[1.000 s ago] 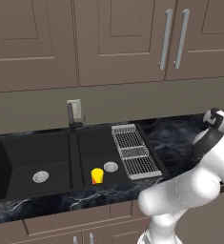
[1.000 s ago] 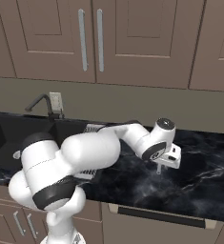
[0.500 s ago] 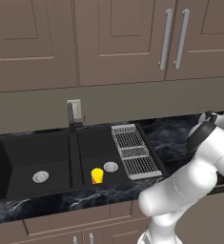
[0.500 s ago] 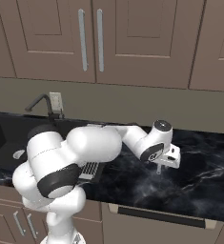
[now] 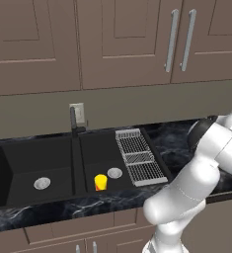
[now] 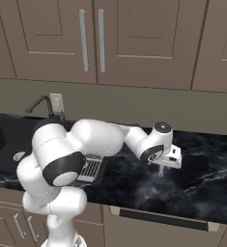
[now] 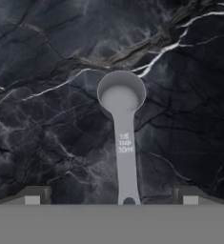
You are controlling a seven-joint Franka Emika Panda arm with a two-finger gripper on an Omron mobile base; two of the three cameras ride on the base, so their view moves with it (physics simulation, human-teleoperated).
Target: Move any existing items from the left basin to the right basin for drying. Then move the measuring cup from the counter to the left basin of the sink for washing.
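Compared with a second ago, the white arm has folded differently: its big elbow section has swung up and to the right in the right base view, while the hand hangs over the same patch of counter (image 6: pixel 206 164). Nothing in the sink (image 5: pixel 19 148) has shifted; the yellow cup (image 5: pixel 101 182) stands where it stood.

That yellow cup with an orange-red lower end is upright in the narrower right basin (image 5: pixel 95 153), near its front edge, just beside the round silver drain (image 5: pixel 114 173). The white wire rack (image 5: pixel 139 158) lies along that basin's right edge. The wider left basin (image 5: pixel 36 160) holds its own silver drain disc (image 5: pixel 42 183). A dark faucet (image 5: pixel 73 121) rises at the sink's back edge.

On the black marble counter to the right of the sink lies the measuring cup (image 7: pixel 122 124), a small grey metal scoop resting flat. In the hand view its long axis runs straight up and down the picture: the round bowl points away from the hand, and the thin straight handle runs back toward it, ending between the two fingertips. Small printed lettering marks the handle.

The gripper (image 7: pixel 111 196) is spread to its widest, with one fingertip well out on either side of the handle. It holds nothing. In the right base view the gripper (image 6: pixel 162 172) points down at the counter, close above it.
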